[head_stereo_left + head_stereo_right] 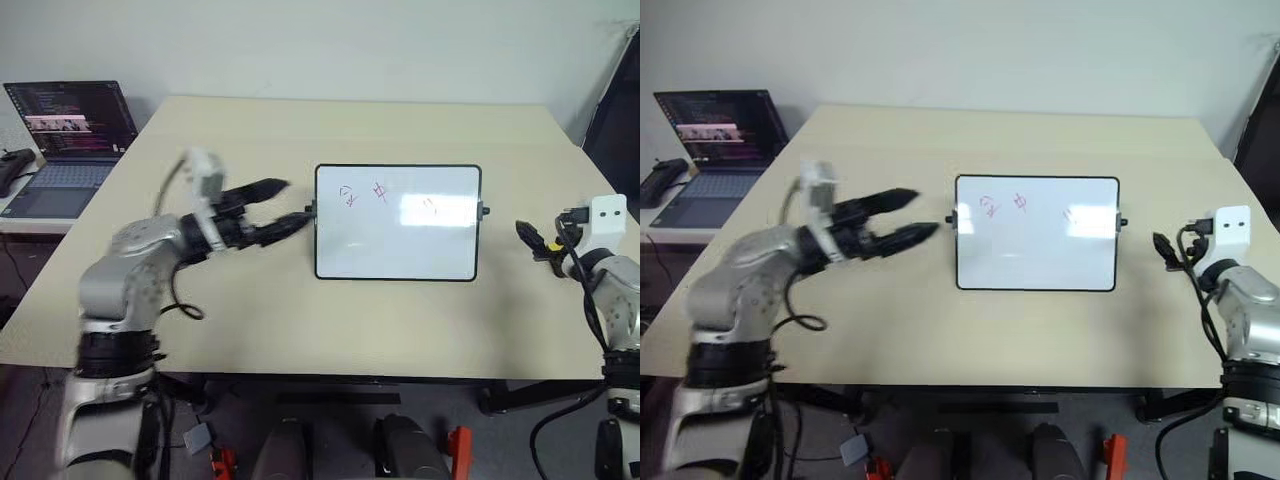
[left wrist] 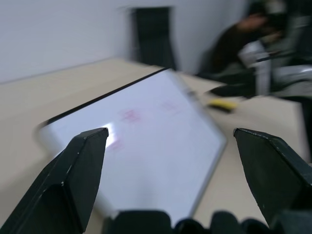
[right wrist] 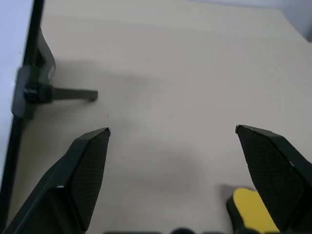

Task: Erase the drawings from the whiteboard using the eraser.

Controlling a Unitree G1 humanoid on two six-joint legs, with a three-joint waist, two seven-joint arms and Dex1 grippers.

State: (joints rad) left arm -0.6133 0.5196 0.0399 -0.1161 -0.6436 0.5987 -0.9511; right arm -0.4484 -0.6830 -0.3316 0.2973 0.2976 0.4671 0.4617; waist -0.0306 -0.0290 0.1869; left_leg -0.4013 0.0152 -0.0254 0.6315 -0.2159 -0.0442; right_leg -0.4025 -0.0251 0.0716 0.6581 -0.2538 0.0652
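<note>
Both arms reached in over the near edge of the worktop (image 1: 300, 330). On the left, the left gripper (image 1: 285, 206) pointed sideways at the whiteboard (image 1: 397, 255), its black fingers (image 1: 262, 189) spread wide and empty, their tips just short of the frame's left edge and its small side knob. Over at the right, the right gripper (image 3: 170, 141) hung low over bare worktop beyond the board's right edge, fingers (image 3: 87, 161) wide apart with nothing between them. By its right finger, down on the worktop, lay the eraser (image 3: 253, 210), yellow, ungripped; whether it touched the finger I could not tell. Mid-worktop the whiteboard stood tilted on its stand. Red drawings (image 1: 363, 193) ran along its upper part, two clear scribbles at the left and a fainter one further right beside a patch of glare. Off past the worktop's left corner sat an open laptop (image 1: 62, 150), screen lit.
</note>
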